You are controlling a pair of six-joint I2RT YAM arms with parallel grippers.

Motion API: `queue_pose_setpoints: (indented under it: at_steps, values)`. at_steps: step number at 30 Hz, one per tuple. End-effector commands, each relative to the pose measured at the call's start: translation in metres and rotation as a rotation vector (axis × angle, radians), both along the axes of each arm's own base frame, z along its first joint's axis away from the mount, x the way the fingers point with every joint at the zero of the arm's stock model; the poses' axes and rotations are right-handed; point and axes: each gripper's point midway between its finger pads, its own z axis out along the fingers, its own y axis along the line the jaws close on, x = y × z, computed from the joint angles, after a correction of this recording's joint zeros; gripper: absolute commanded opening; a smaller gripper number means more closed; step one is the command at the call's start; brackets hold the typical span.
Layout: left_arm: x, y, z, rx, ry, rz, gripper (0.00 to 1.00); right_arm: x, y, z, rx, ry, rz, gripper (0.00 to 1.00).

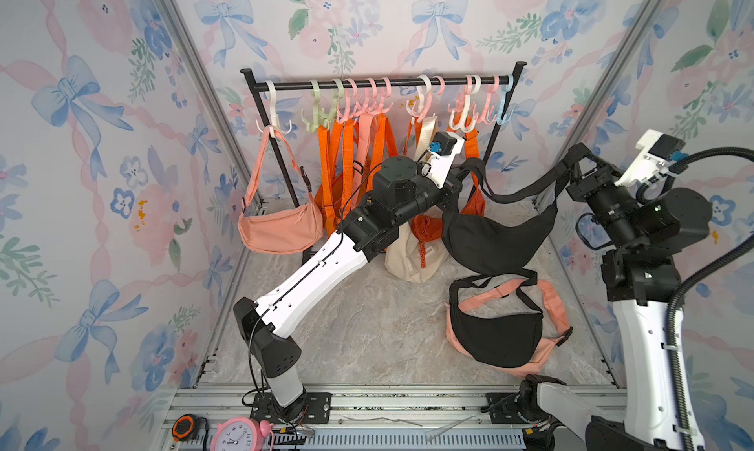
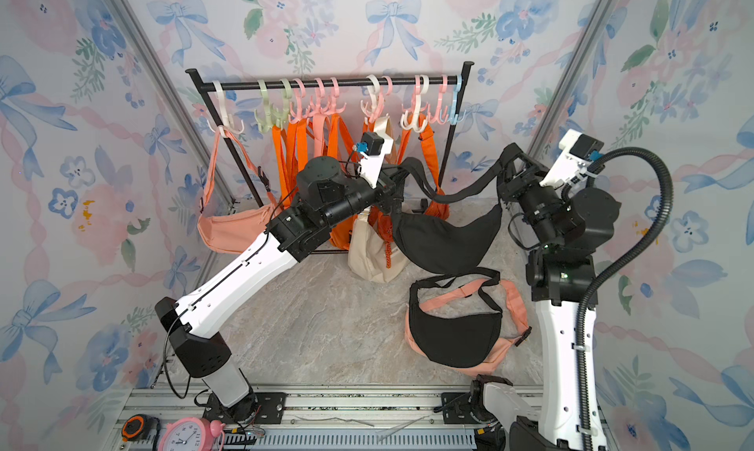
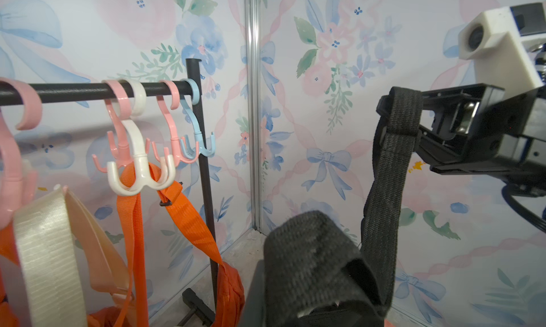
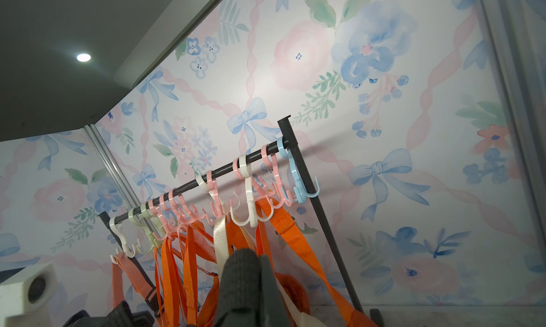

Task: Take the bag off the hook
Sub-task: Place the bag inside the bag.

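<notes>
A black bag point(image 1: 497, 237) point(image 2: 444, 237) hangs free in the air by its black strap point(image 1: 518, 192), touching no hook. The strap is stretched between my two grippers. My left gripper point(image 1: 459, 180) point(image 2: 398, 175) is shut on one end of the strap point(image 3: 310, 251), which drapes over and hides its jaws. To the right and slightly higher, my right gripper point(image 1: 573, 167) point(image 2: 508, 163) is shut on the other end point(image 3: 396, 109) point(image 4: 242, 275). Behind them, the black rail point(image 1: 383, 84) carries several plastic hooks; the blue hook point(image 1: 504, 106) point(image 3: 201, 145) at its right end is bare.
A pink bag point(image 1: 281, 228) hangs at the rail's left end, with several orange bags point(image 1: 347, 163) and a cream bag point(image 1: 408, 257) beside it. Another black bag point(image 1: 497, 334) lies on a pink one point(image 1: 551, 302) on the floor. A clock point(image 1: 236, 436) stands at the front.
</notes>
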Motion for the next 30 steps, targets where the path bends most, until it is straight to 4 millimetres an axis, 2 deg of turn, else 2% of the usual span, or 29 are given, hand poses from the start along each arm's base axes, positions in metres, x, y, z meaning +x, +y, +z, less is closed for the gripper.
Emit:
queue_pose_setpoints:
  at_steps: [1, 9, 18, 22, 26, 30]
  values:
    - [-0.023, 0.017, 0.031, -0.087, -0.085, 0.008, 0.00, -0.026, 0.001, -0.001, -0.053, -0.011, -0.037, 0.00]
    - [-0.066, 0.017, 0.022, -0.079, -0.115, 0.007, 0.00, -0.084, 0.002, -0.010, -0.065, -0.008, -0.079, 0.00]
    - [-0.114, 0.020, 0.009, -0.065, -0.117, -0.049, 0.00, -0.150, -0.010, -0.039, -0.100, 0.024, -0.207, 0.00]
    - [-0.137, 0.013, -0.008, -0.028, -0.112, -0.081, 0.00, -0.178, -0.019, -0.053, -0.126, 0.039, -0.271, 0.00]
    - [-0.147, 0.009, -0.036, -0.004, -0.076, -0.063, 0.00, -0.199, -0.029, -0.070, -0.143, 0.066, -0.322, 0.00]
    - [-0.164, 0.000, -0.064, -0.001, -0.025, -0.095, 0.00, -0.209, -0.039, -0.095, -0.147, 0.119, -0.367, 0.00]
